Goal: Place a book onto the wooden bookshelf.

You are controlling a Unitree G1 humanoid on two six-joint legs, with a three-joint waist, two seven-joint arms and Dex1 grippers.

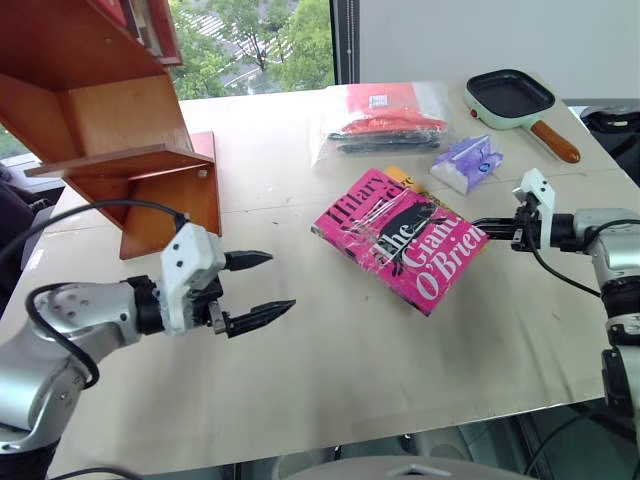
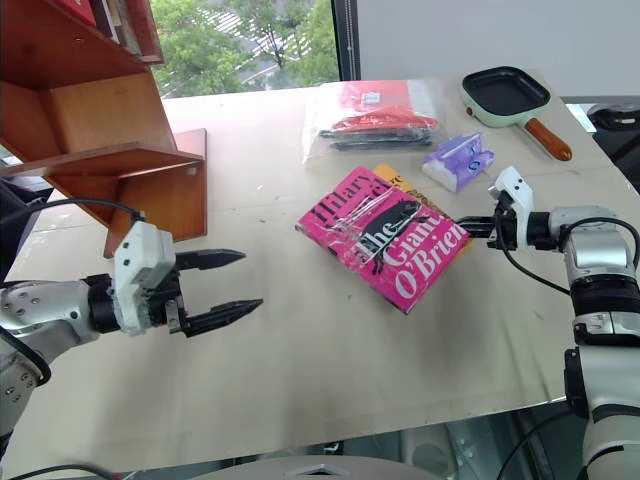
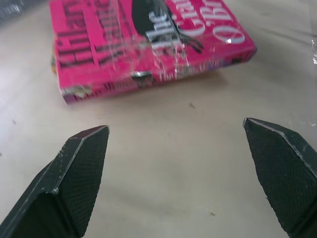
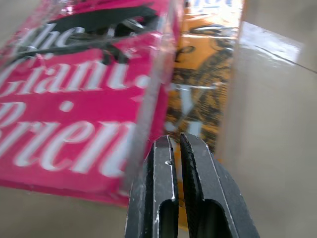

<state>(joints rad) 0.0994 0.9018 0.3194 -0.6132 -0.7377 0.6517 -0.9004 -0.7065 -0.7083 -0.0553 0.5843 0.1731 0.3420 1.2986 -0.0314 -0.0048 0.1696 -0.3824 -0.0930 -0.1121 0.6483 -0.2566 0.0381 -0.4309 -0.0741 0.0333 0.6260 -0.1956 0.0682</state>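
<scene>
- While the pink book (image 1: 402, 238) lies flat on the worktop (image 1: 330, 350), cover up, it rests on top of a yellow book (image 4: 203, 74), so its edges sit raised off the surface — probably easier to get fingers under.
- Left gripper (image 1: 260, 290) hovers above the worktop, released, jaws spread wide, pointing at the book's near long edge but well apart from it; reads as lined up for a side grab, nothing held.
- Right gripper (image 1: 487, 232) is clenched, fingers pressed together, empty; tips sit just beside the pink book's right edge, at the seam where the yellow book shows. Looks like a brace or nudge from that side so the book won't slide; can't tell if it touches.
- Wooden bookshelf (image 1: 110, 110) stands at the far left of the worktop, well apart from the book; the flat board facing the book seems free.
- Plastic bag (image 1: 385, 125), small purple pack (image 1: 465, 163) and green pan (image 1: 512, 100) sit behind the book, out of the path.
- Judgement: book not yet picked up; placing not started.
</scene>
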